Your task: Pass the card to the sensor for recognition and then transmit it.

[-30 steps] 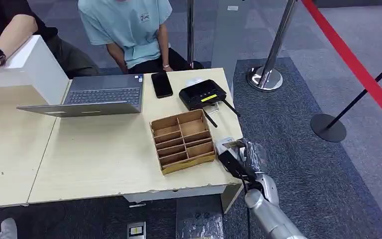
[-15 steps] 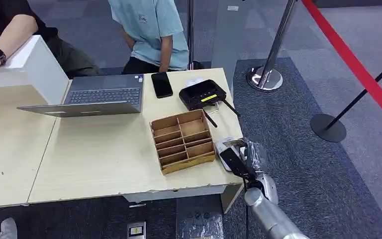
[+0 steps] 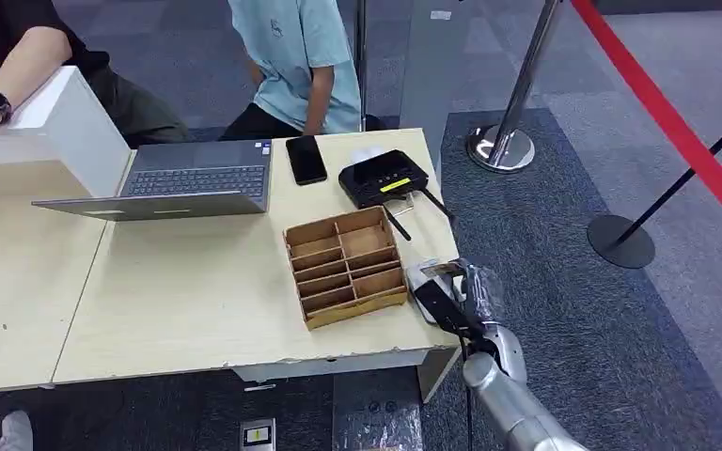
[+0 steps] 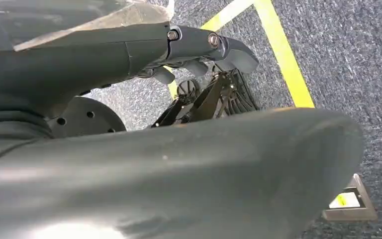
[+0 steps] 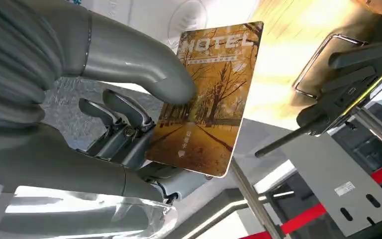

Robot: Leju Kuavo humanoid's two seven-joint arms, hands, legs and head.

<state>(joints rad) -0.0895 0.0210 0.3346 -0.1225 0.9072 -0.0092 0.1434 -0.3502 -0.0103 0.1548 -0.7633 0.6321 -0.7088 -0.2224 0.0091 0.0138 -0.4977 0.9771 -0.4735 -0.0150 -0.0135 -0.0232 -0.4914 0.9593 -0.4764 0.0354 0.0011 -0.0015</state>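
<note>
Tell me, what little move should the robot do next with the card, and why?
Probably lower the card onto the white sensor at the right edge of the table. The right robot hand holds the card pinched under its thumb near the table's right edge, beside the wooden tray, right at the sensor.

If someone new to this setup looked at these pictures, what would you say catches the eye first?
Most striking is the golden hotel card with its autumn-tree picture, pinched in the right hand just off the table's right edge. Next comes the black remote controller with its yellow strip and antennas at the table's far right corner, behind the brown divided box. An open laptop sits to the left, with people behind the table.
</note>
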